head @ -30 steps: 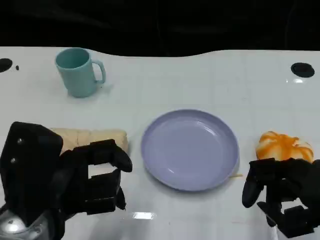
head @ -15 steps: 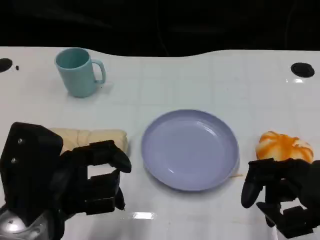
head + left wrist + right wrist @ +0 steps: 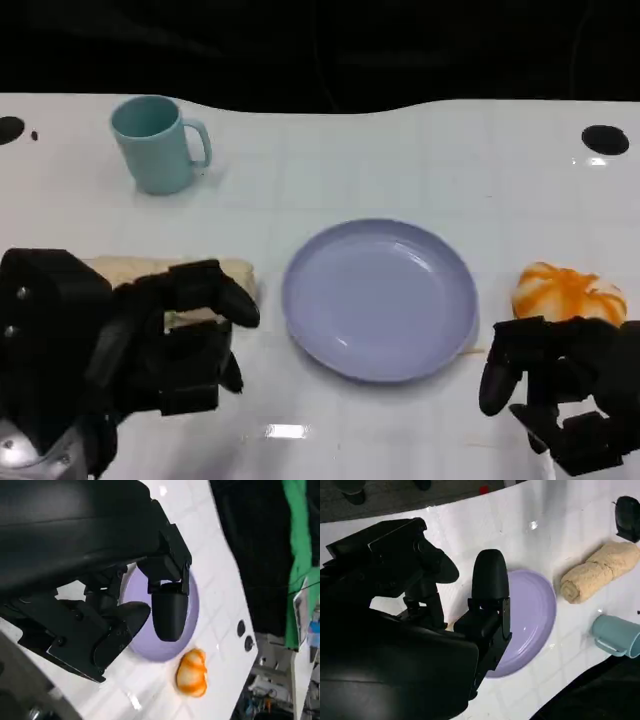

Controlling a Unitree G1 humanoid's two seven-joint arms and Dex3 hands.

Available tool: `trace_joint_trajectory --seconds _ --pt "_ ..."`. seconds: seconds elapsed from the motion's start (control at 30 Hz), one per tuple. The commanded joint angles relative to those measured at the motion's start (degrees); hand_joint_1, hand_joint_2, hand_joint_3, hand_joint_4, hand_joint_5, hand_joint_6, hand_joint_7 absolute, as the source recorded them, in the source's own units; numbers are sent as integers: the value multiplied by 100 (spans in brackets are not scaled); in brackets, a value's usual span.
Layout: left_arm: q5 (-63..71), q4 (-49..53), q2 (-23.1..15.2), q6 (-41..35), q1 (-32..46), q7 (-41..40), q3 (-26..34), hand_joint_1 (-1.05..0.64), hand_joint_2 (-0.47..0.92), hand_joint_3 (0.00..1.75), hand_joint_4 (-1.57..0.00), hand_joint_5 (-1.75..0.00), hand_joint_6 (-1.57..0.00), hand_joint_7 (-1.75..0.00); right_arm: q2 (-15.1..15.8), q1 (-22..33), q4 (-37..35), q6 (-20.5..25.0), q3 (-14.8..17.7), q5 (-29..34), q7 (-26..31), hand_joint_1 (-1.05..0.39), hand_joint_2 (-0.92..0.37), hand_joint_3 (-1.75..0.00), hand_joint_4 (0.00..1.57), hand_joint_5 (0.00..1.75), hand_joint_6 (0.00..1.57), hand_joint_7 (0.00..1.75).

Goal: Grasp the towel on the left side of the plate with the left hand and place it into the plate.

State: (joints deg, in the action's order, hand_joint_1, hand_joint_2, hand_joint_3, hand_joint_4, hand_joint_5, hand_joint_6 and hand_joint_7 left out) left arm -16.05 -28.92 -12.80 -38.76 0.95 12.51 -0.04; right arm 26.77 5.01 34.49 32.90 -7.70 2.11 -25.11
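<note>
- Where the white desk (image 3: pixel 400 160) meets its near left edge, the left hand (image 3: pixel 150 335) is seen over the near end of the rolled beige towel (image 3: pixel 215 272), with its fingers (image 3: pixel 215 295) pointing to the right.
- Whether those fingers are touching the towel or have hold of it cannot be told from the head view, and nothing is seen pinched between them in the left wrist view.
- The towel is laid flat on the desk just beside the left rim of the lavender plate (image 3: pixel 380 298), apart from it, its length running toward the left edge of the desk.
- The plate is set near the middle of the desk, and nothing is carried in it.
- At the near right corner the right hand (image 3: pixel 560 385) is seen with its fingers (image 3: pixel 500 375) bent inward and spread apart, nothing being held in them.
- An orange-and-white rounded object (image 3: pixel 568 292) is placed just beyond the right hand, to the right of the plate and close to its rim.
- A teal mug (image 3: pixel 155 143) is stood upright toward the far left corner, its handle turned toward the right, well apart from the towel.
</note>
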Motion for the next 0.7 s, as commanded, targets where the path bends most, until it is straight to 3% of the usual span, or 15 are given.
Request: trace_joint_trajectory --seconds 0.03,0.07,0.13,0.23,0.43,0.7 --pt "786 241 -360 1151 185 39 -229 -13 58 95 -59 -119 -64 -76 -4 -34 64 4 -60 64 67 3 -61 -101 69 167 67 143" --pt "973 289 -434 1375 198 43 -277 -14 60 89 -58 -115 -64 -69 -13 -37 81 25 -74 63 73 3 -62 -101 69 167 67 143" --pt "1210 399 -527 1730 205 66 -312 -18 76 56 -54 -98 -65 -39 -32 -42 111 69 -99 63 90 3 -62 -101 69 167 67 143" --pt "1654 586 -772 2120 138 113 -405 -23 90 23 -41 -79 -58 -16 -49 -56 149 105 -158 98 118 3 -62 -101 70 167 67 143" --pt "2471 675 -1227 2363 -28 229 -574 -31 92 10 -17 -59 -42 -2 -123 -89 176 162 -262 159 187 2 -60 -102 70 168 68 143" --pt "3959 784 -1779 2518 -459 257 -937 -41 92 4 -11 -52 -31 0 -166 -156 92 146 -308 155 216 2 -60 -102 70 169 68 143"
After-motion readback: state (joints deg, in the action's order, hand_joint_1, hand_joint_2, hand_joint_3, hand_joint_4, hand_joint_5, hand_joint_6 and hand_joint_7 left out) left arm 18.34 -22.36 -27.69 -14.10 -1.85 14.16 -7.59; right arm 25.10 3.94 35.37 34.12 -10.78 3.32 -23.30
